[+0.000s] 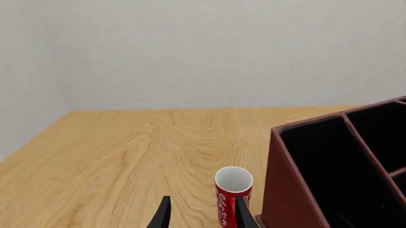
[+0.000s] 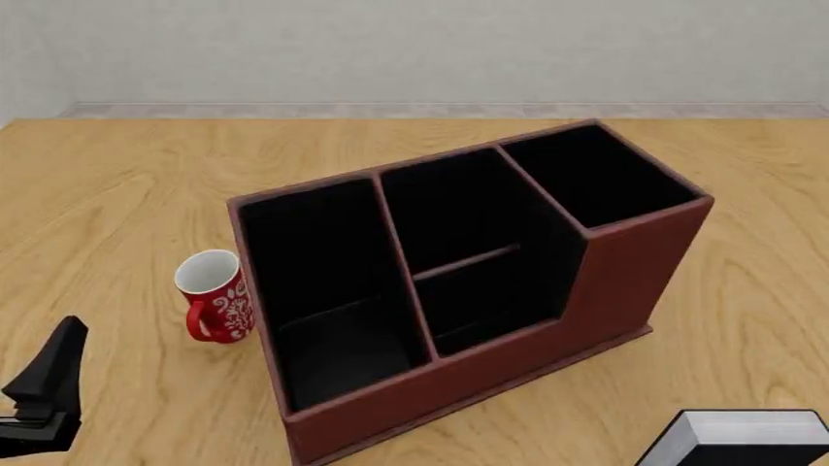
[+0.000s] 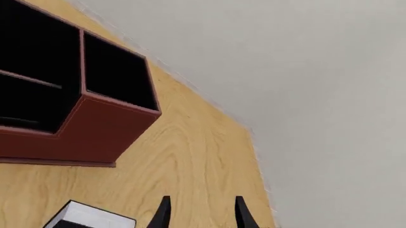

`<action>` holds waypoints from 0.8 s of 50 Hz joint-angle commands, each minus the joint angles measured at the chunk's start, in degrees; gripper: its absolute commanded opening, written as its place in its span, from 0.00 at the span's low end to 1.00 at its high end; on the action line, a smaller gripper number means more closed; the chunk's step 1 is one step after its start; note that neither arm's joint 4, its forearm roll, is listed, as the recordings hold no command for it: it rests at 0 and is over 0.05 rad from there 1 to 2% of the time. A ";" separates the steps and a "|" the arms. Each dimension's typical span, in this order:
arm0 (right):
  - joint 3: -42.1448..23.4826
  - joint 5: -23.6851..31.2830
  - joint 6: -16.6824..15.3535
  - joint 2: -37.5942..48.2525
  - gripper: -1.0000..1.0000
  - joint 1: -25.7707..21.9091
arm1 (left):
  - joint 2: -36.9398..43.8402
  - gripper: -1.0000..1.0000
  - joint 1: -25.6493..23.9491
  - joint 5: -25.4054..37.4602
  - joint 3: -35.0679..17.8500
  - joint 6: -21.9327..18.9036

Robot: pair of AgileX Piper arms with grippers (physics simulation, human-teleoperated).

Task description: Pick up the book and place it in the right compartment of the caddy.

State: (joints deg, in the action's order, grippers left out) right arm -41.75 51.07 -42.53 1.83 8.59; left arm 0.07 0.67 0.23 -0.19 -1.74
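nearest to me in the front view, the book (image 2: 745,437) lies at the bottom right corner of the table (image 2: 116,194), white page edges showing, partly cut by the frame edge. it sits just in front of the caddy's (image 2: 635,282) right end and apart from it. from my right wrist camera i see the same book (image 3: 92,216) beside the right gripper (image 3: 200,213), not between its fingers; the two dark fingers stand spread with bare wood between them, so that pincer is released and grasping nothing.

at the bottom left of the front view a dark piece of the left arm (image 2: 46,388) pokes in; i think it is the gripper, but too little shows there to be sure. my left wrist camera settles the state: the left gripper (image 1: 201,216) has its fingers parted, released, with nothing held. the red-and-white mug (image 1: 233,192) stands upright just past one fingertip.

further on, the mug (image 2: 215,296) stands just beside the caddy's left wall, handle toward me. the caddy sits angled on the table, its stepped-down front wall facing me. the long left section and the crossbar-split middle section show only black lining. the right compartment (image 2: 596,175), the farthest of the three, also shows only black lining. behind everything runs a pale wall (image 2: 414,49).
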 commanded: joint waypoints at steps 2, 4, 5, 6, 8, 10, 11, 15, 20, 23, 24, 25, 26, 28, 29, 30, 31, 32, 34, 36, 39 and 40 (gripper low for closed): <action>-2.76 1.87 -12.23 3.38 1.00 1.22 | -0.04 1.00 0.08 0.02 0.00 0.06; -1.87 2.19 -15.51 3.12 1.00 1.12 | -0.05 1.00 0.05 0.03 0.03 -0.11; -2.30 1.95 -16.12 3.61 1.00 1.45 | -0.05 1.00 0.05 0.02 0.03 -0.02; -2.27 1.74 -17.34 3.81 1.00 1.91 | -0.05 1.00 0.08 -0.01 0.03 0.03; -2.27 1.97 -19.47 3.91 1.00 2.24 | -0.05 1.00 0.28 -0.04 0.04 -0.07; -3.50 2.07 -20.07 4.74 1.00 2.31 | -0.05 1.00 0.27 0.02 0.06 0.04; -3.19 1.81 -21.59 4.62 1.00 2.84 | -0.05 1.00 0.42 0.00 0.08 -0.04; -3.39 2.29 -23.99 4.90 1.00 3.28 | -0.05 1.00 0.58 0.12 0.09 -0.04; -3.73 2.30 -27.80 5.72 1.00 4.10 | -0.05 1.00 0.52 0.11 0.09 -0.22; -4.54 3.06 -29.27 6.54 1.00 4.03 | -0.05 1.00 0.41 0.06 0.11 -0.15; -5.38 3.09 -29.00 7.17 1.00 3.99 | -0.05 1.00 0.36 0.05 0.11 -0.18; -5.40 3.43 -29.72 7.35 1.00 3.98 | -0.05 1.00 0.31 0.11 0.13 -0.11; -5.91 3.51 -29.90 7.74 1.00 3.79 | -0.05 1.00 0.19 0.16 0.13 -0.18; -6.44 4.19 -30.34 8.66 1.00 4.07 | -0.05 1.00 0.26 0.18 0.13 -0.18; -6.37 4.79 -30.65 8.92 1.00 4.16 | -0.05 1.00 0.33 0.19 0.12 -0.27; -6.37 5.38 -30.79 9.32 1.00 4.41 | -0.05 1.00 0.34 0.18 0.11 -0.26; -6.89 5.02 -30.72 9.75 1.00 4.44 | -0.05 1.00 0.39 0.18 0.10 -0.23; -6.92 6.19 -31.27 10.01 1.00 4.16 | -0.05 1.00 0.43 0.25 0.10 -0.28; -7.86 7.13 -31.20 11.22 1.00 4.39 | -0.05 1.00 0.45 0.27 0.04 -0.32; -8.84 8.51 -31.46 12.34 1.00 4.10 | -0.05 1.00 0.42 0.34 -0.01 -0.59; -9.11 10.29 -32.24 13.14 1.00 4.31 | -0.05 1.00 0.52 0.41 -0.20 -0.51; -9.67 11.70 -31.74 13.81 1.00 3.89 | -0.05 1.00 0.49 0.45 -0.30 -0.62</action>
State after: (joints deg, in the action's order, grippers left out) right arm -48.86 57.85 -72.22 11.93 12.56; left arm 0.02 1.09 0.49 -0.20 -2.09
